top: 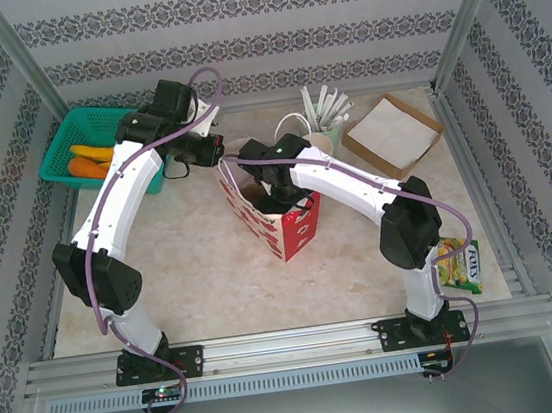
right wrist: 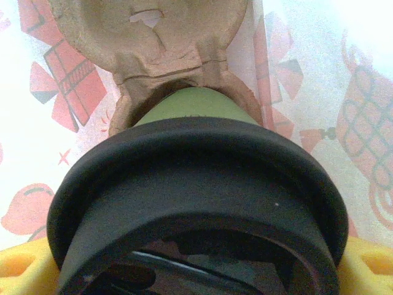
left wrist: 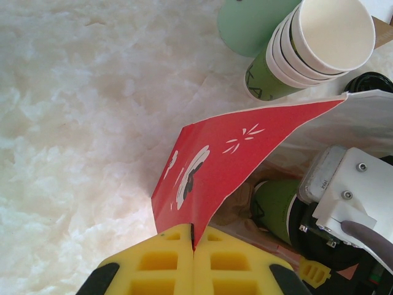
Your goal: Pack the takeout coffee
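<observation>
The takeout coffee (right wrist: 190,104), a green cup under a black lid, stands inside the red paper bag (top: 294,232), its base in a brown pulp carrier (right wrist: 153,37). The right arm bends down into the bag's mouth, and the right gripper (top: 277,194) clasps the cup with its jaws wide. The left arm arches over from the far left; the left gripper (left wrist: 193,246) is pinched tight on the bag's rim. The bag sits mid-table (top: 193,267) on pale marbled stone, with stacked cups (left wrist: 319,43) just beyond and patterned walls around.

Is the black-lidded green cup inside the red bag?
Inside: the dark-green paper cup sits below the rim of the red-and-white paper bag, against a brown cardboard tray.
</observation>
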